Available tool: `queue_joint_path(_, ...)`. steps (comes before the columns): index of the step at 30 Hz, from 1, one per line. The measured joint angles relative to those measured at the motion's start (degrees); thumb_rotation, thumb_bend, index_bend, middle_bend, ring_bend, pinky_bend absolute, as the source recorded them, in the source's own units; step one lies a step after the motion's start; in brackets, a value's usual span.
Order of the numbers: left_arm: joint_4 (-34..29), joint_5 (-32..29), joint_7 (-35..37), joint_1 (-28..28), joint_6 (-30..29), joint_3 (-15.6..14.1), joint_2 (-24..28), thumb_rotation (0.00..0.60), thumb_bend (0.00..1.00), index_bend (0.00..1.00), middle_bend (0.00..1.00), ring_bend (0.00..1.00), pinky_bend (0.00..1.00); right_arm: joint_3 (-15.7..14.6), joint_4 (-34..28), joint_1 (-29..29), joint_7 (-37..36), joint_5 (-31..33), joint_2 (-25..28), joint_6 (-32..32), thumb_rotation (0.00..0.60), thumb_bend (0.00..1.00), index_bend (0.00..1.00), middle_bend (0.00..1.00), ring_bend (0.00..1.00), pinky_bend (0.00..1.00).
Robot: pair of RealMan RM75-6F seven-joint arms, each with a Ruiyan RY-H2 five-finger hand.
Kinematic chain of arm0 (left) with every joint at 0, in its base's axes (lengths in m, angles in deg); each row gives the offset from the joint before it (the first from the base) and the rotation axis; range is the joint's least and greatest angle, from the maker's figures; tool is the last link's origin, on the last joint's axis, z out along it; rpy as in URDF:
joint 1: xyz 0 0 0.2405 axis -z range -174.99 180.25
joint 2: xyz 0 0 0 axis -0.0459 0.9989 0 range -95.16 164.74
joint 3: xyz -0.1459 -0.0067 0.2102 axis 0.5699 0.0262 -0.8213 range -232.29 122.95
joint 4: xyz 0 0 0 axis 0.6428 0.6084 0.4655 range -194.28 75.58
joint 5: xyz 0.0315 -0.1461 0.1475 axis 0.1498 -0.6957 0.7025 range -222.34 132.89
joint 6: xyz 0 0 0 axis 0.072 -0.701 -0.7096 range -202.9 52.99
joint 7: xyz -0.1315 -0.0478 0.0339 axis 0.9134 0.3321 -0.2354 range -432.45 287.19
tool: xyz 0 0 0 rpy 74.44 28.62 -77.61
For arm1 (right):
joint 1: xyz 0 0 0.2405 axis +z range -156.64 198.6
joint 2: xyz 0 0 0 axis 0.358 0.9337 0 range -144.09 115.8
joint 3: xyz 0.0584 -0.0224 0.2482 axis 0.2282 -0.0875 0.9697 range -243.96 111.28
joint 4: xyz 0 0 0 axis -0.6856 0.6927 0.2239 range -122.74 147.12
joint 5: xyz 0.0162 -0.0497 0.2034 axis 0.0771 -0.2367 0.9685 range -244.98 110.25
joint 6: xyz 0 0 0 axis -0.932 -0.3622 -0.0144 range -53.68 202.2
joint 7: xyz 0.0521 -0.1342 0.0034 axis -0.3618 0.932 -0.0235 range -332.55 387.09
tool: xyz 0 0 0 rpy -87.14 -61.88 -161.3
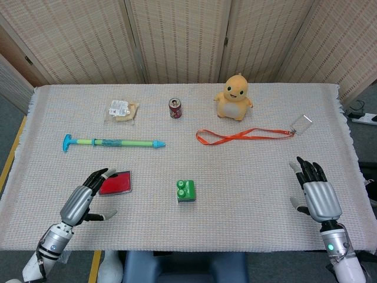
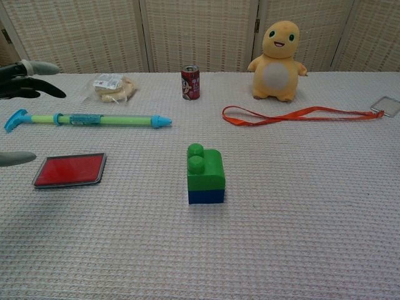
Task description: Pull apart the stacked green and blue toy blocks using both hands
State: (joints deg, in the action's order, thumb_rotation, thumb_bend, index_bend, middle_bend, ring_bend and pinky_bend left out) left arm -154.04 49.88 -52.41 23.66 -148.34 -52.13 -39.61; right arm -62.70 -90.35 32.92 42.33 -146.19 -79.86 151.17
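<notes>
A green block (image 1: pixel 187 189) (image 2: pixel 205 165) sits stacked on a blue block (image 2: pixel 205 196) near the table's front middle, untouched. My left hand (image 1: pixel 84 197) hovers open to the left of the stack, fingers spread beside the red card; its fingertips (image 2: pixel 34 67) show at the left edge of the chest view. My right hand (image 1: pixel 317 193) stays open near the front right of the table, far from the blocks, and is out of the chest view.
A red card (image 1: pixel 116 182) lies left of the blocks under my left fingertips. Behind are a green-and-blue toy stick (image 1: pixel 112 142), a snack packet (image 1: pixel 121 110), a small can (image 1: pixel 175 108), a yellow plush toy (image 1: pixel 234 96) and an orange lanyard (image 1: pixel 244 135) with a badge (image 1: pixel 301 124).
</notes>
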Motion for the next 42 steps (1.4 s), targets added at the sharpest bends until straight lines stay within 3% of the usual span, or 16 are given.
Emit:
queue_joint_path(9, -3.2, -9.3, -2.2, 4.4, 6.8, 3.8, -4.7, 0.6, 0.22, 0.09, 0.24, 0.09, 0.1, 0.0, -0.6, -0.7, -5.5, -2.1, 2.3, 0.9, 0.6, 0.33, 0.0, 0.0, 0.0, 0.0)
queue_joint_path(17, -5.2, -14.9, -6.9, 6.5, 8.7, 5.7, -11.7, 0.6, 0.22, 0.1, 0.26, 0.1, 0.11, 0.9, -0.2, -0.7, -8.8, -1.5, 3.4, 0.7, 0.6, 0.33, 0.0, 0.0, 0.0, 0.0)
queue_joint_path(30, 2.9, -16.6, -15.9, 9.4, 7.8, 7.0, -23.4, 0.6, 0.19, 0.1, 0.26, 0.1, 0.1, 1.3, 0.5, -1.4, -13.7, -3.1, 5.0, 1.6, 0.6, 0.33, 0.0, 0.0, 0.0, 0.0)
queue_joint_path(37, 5.2, -19.3, -16.6, 10.3, 8.7, 7.8, -26.2, 0.6, 0.18, 0.1, 0.26, 0.1, 0.09, 1.4, 0.3, -1.6, -15.8, -2.9, 6.2, 1.4, 0.6, 0.33, 0.0, 0.0, 0.0, 0.0)
queue_joint_path(42, 6.4, -20.0, -15.8, 10.7, 9.6, 7.9, -27.8, 0.6, 0.18, 0.09, 0.26, 0.1, 0.09, 1.4, -0.1, -3.1, -22.1, -5.0, 8.6, 4.2, 0.6, 0.33, 0.0, 0.0, 0.0, 0.0)
